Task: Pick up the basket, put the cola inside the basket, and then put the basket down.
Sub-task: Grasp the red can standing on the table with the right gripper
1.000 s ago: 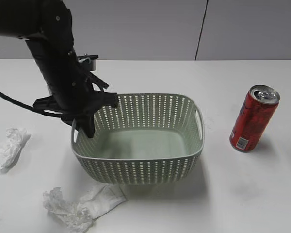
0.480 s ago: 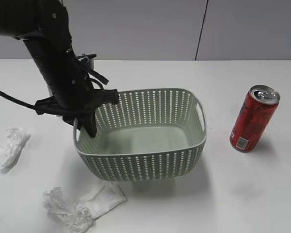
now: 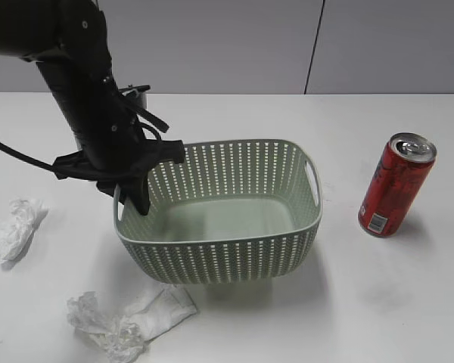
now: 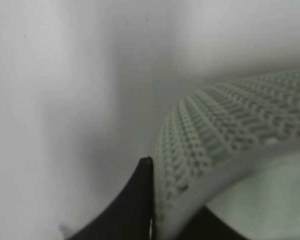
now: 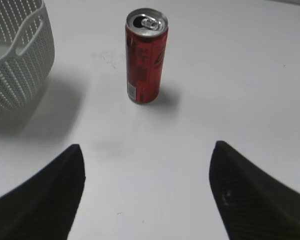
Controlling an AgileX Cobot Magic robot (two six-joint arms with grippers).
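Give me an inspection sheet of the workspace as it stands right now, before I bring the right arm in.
Surface: white table, faint smudges near the cola.
Basket: pale green, empty, left wall clamped by the left hand; shadow underneath suggests it sits tilted, partly off the table.
Cola: red can upright on the table to the right of the basket, apart from it, untouched.
Clutter: crumpled tissue at the left edge; larger crumpled tissue in front of the basket.
Hands: left shut on the basket wall; right hand open, hovering short of the cola.
Cables: black cable trailing from the left arm.
Surroundings: grey wall panels behind.
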